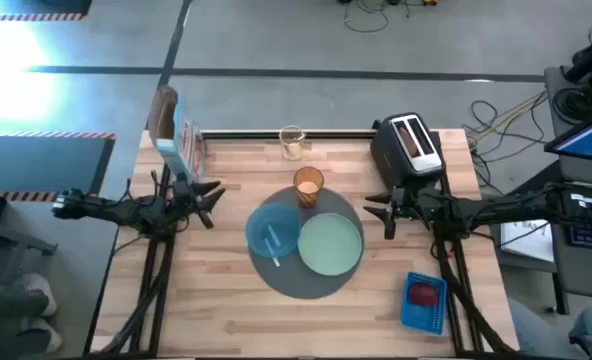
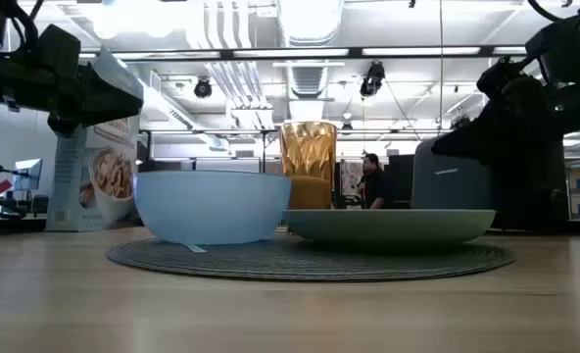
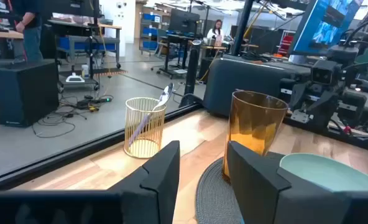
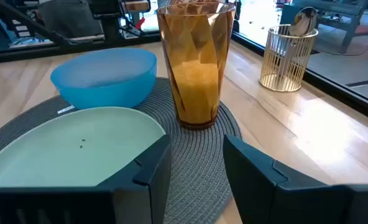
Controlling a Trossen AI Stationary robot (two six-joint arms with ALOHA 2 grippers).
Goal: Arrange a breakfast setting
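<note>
A round dark-grey mat (image 1: 306, 278) lies mid-table. On it stand a small blue bowl (image 1: 272, 230), a pale-green plate (image 1: 331, 244) and an amber tumbler (image 1: 308, 186) at the mat's far edge. A small spoon (image 3: 163, 98) stands in a gold wire cup (image 1: 292, 143) at the far edge. A red fruit (image 1: 425, 294) lies in the blue basket (image 1: 423, 316). My left gripper (image 1: 212, 195) hovers open and empty left of the mat. My right gripper (image 1: 380, 211) hovers open and empty right of it. The tumbler also shows in the right wrist view (image 4: 195, 62).
A cereal box (image 1: 172, 132) stands at the far left. The black-and-silver toaster (image 1: 408, 146) stands at the far right, close behind my right gripper. It holds what looks like bread. Bare wood shows along the near edge and the left side.
</note>
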